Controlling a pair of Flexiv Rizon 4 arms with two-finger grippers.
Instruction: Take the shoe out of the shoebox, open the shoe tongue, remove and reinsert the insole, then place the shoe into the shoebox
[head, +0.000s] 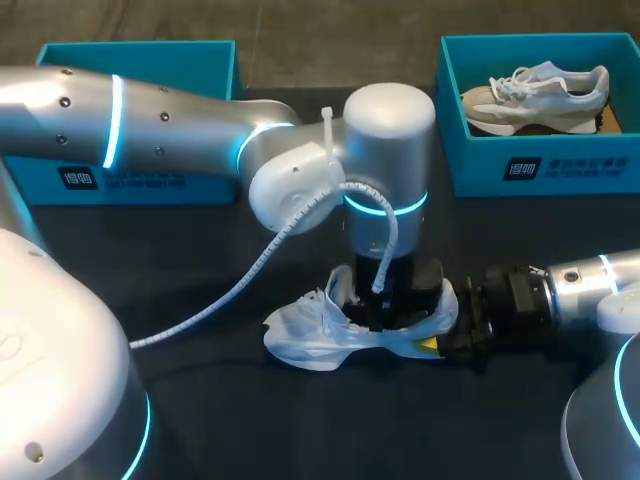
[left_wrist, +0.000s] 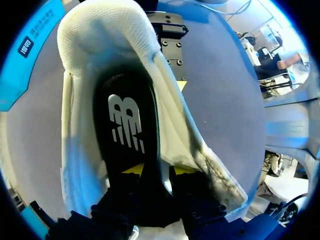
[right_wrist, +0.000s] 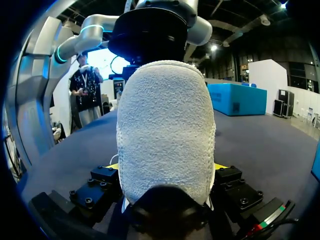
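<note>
White shoe: right end effector is pinching heel, left end effector is pinching insole; keeping it flat seems wise.

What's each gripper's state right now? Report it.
Left gripper: closed on the black insole inside the white sneaker.
Right gripper: closed on the white sneaker, at its heel.

The shoe is looking like white cloth mesh, going fuzzy and rough round the heel, while the insole inside is showing up smooth matt black. The left arm is gleaming like glossy silver metal, and the table is looking matt dark.
</note>
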